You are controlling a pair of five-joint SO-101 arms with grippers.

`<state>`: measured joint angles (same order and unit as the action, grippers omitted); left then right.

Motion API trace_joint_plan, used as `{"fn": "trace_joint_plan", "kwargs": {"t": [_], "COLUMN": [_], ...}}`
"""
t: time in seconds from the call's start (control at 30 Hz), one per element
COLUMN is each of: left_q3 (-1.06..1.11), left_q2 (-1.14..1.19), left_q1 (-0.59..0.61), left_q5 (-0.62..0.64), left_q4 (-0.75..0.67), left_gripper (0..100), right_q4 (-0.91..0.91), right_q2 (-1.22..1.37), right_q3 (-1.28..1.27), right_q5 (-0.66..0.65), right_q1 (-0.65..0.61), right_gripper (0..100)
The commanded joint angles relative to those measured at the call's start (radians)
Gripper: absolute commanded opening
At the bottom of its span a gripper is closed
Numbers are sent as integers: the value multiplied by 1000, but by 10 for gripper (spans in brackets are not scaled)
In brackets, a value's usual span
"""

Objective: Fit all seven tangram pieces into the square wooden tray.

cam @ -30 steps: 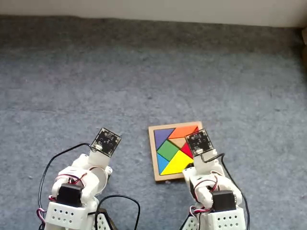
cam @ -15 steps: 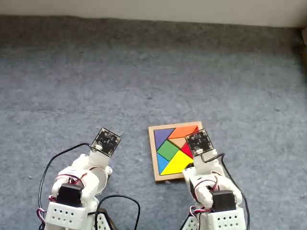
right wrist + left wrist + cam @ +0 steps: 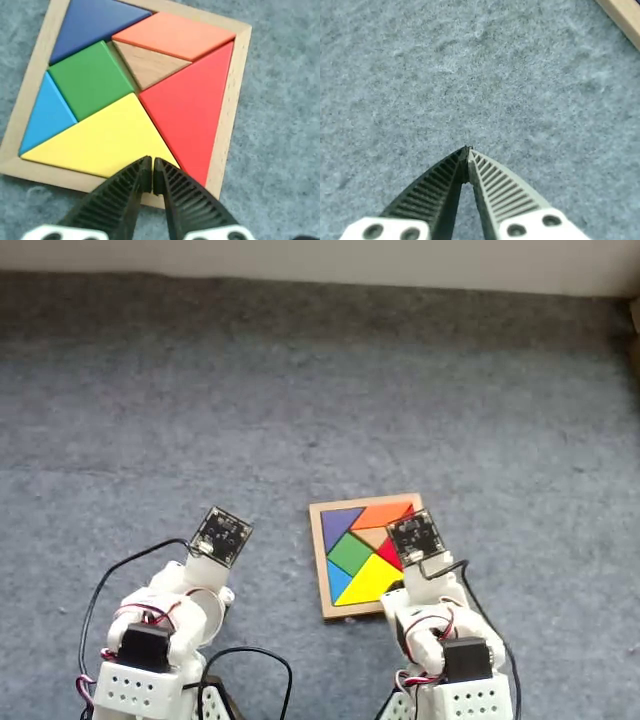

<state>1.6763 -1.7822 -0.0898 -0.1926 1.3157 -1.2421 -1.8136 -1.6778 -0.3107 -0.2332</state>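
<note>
Nothing is changing for you across the last second: both arms are sitting exactly where they were in the earlier high views, and the tray has not shifted. The square wooden tray [image 3: 318, 565] is lying flat on the grey carpet [image 3: 300, 390], just in front of your right arm [image 3: 432, 615] and off to the right of your left arm [image 3: 175, 615]. All seven pieces are lying inside it, packed edge to edge. The dark blue triangle [image 3: 90, 22] and the orange parallelogram [image 3: 175, 35] are filling the far side. The bare wooden triangle [image 3: 147, 65] is sitting against the orange one's near edge, with the green square [image 3: 90, 80] beside it. The light blue triangle [image 3: 47, 115] is taking the near left corner, the yellow triangle [image 3: 107, 140] is running along the near rim, and the red triangle [image 3: 192, 115] is filling the right side. Your right gripper [image 3: 152, 162] is hanging over the near edge of the tray, above the seam where yellow meets red, with its jaws pressed together and nothing between them. Your left gripper [image 3: 468, 150] is pointing down over bare carpet, its jaws likewise closed on nothing, with a strip of the tray's rim showing well apart from its tips.
</note>
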Motion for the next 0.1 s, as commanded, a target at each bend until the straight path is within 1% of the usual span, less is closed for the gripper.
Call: {"fn": "trace_joint_plan", "kwargs": {"t": [0.0, 0.07], "left_q3": [19, 19], "left_q2": [-31, -31], "left_q1": [-15, -15], "left_q5": [-5, -5], "left_q4": [5, 5], "left_gripper": [5, 5], "right_q4": [-8, -8], "right_q2": [-7, -7], "right_q3": [-147, -147], "right_q5": [2, 2], "right_q1": [10, 10], "right_gripper": [30, 30]}}
